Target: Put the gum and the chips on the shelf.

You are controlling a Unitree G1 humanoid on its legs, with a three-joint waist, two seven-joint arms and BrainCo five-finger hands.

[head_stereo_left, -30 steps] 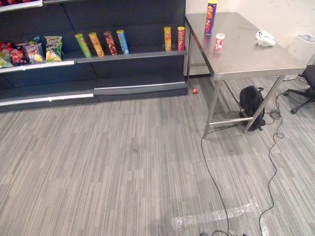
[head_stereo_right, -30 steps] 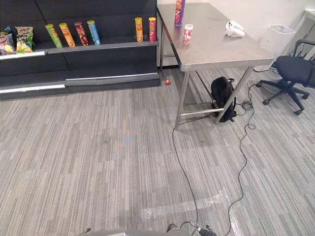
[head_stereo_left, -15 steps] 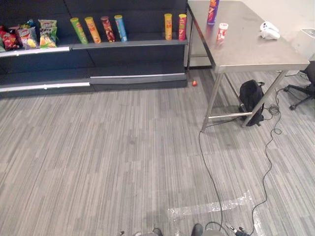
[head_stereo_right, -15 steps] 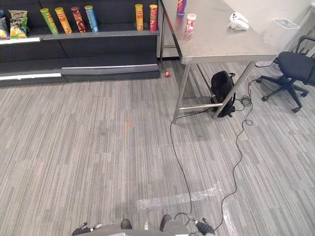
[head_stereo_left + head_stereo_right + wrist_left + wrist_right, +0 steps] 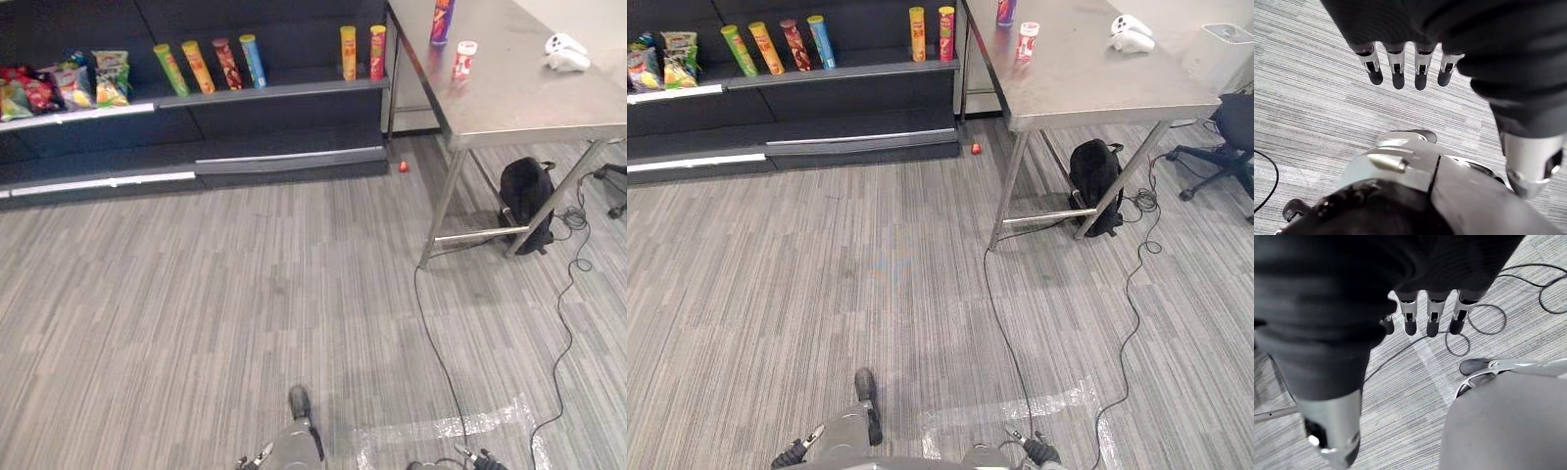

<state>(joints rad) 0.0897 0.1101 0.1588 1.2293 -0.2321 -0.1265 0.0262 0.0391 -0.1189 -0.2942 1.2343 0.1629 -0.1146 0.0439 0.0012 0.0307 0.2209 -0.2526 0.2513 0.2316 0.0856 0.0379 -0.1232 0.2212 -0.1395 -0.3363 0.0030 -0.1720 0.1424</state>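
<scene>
A tall purple chips can stands at the far end of the steel table. The small white and red gum container stands just in front of it. The dark shelf runs along the wall to the left of the table. My left hand hangs over the grey floor with straight fingers and holds nothing. My right hand hangs the same way, open and empty, far from the table.
Several chips cans and snack bags stand on the shelf. A white controller lies on the table, a black backpack under it. A red ball, a tape strip and an office chair are nearby.
The whole picture has shifted, so the camera has moved. The can, the gum, the table and the shelf keep their places.
</scene>
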